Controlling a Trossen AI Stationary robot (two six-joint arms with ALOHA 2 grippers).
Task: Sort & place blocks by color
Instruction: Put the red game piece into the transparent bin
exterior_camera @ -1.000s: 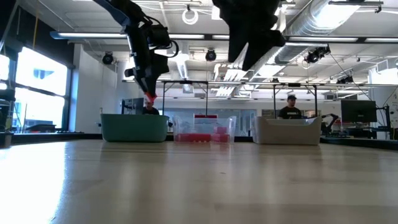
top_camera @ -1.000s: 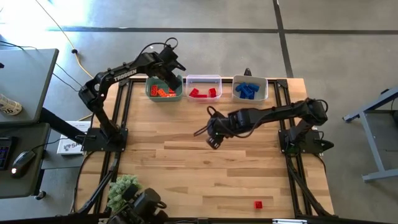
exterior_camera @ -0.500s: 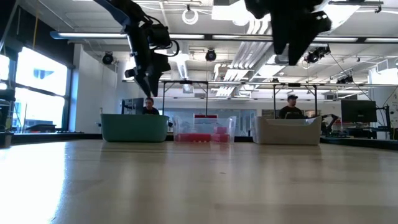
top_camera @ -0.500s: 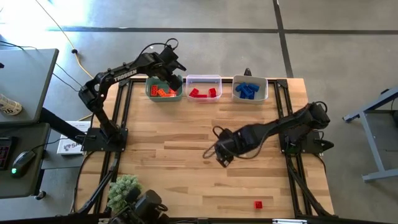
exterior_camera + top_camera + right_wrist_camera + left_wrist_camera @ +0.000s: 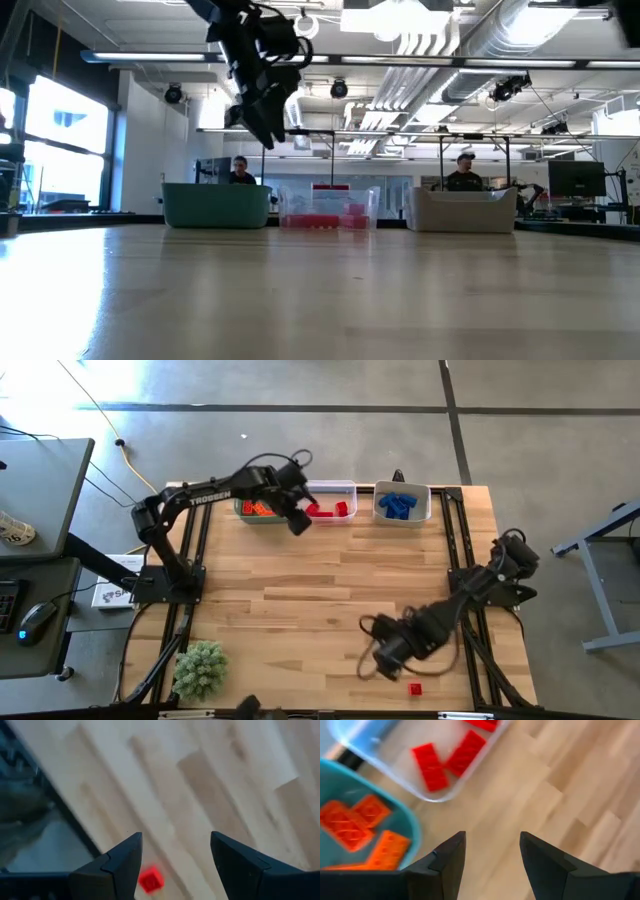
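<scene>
Blocks mostly lay sorted in bins; one red block (image 5: 415,688) sat just ahead of the right gripper (image 5: 385,657) (fingers spread, empty). Left gripper (image 5: 297,520) hovered spread beside the teal bin (image 5: 243,513).

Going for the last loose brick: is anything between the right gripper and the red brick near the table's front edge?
Nothing visible. The right gripper, open and empty, hovers beside the red brick, with only bare table between them.

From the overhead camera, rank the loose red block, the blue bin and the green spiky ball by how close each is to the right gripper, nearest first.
From the right gripper:
1. Loose red block, just beside it at the near edge.
2. Blue bin, far edge, right end of the row.
3. Green spiky ball, near-left corner.
</scene>
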